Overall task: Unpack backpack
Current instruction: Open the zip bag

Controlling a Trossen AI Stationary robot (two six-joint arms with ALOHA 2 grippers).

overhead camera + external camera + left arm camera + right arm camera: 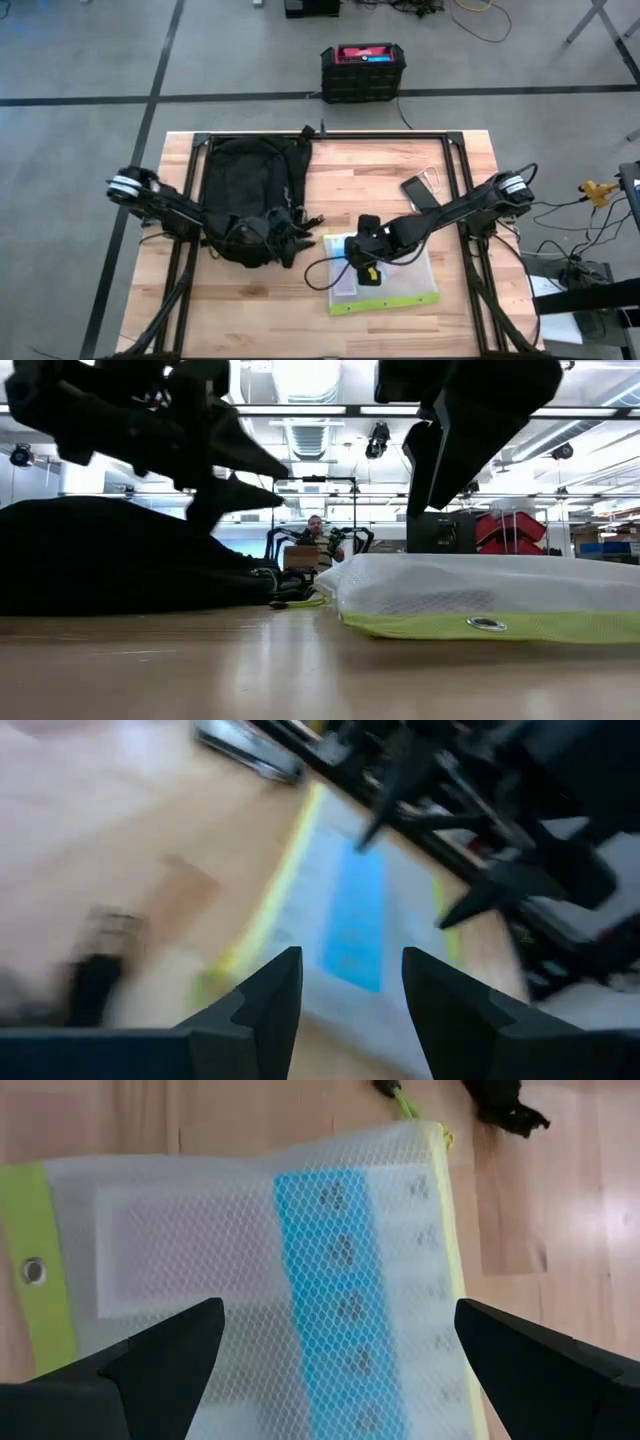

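From above, the backpack (252,195) lay on the table's (390,165) left half. The left gripper (262,238) hovered at its lower right corner. The right gripper (360,262) hung over a mesh pouch (400,283) at the backpack's four o'clock. In both wrist views, each gripper's fingers were spread apart, holding nothing.

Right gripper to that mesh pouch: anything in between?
Nothing visible. The right gripper, fingers wide open, hangs directly over the mesh pouch, which lies flat on the table. The backpack and the left gripper sit off to the side.
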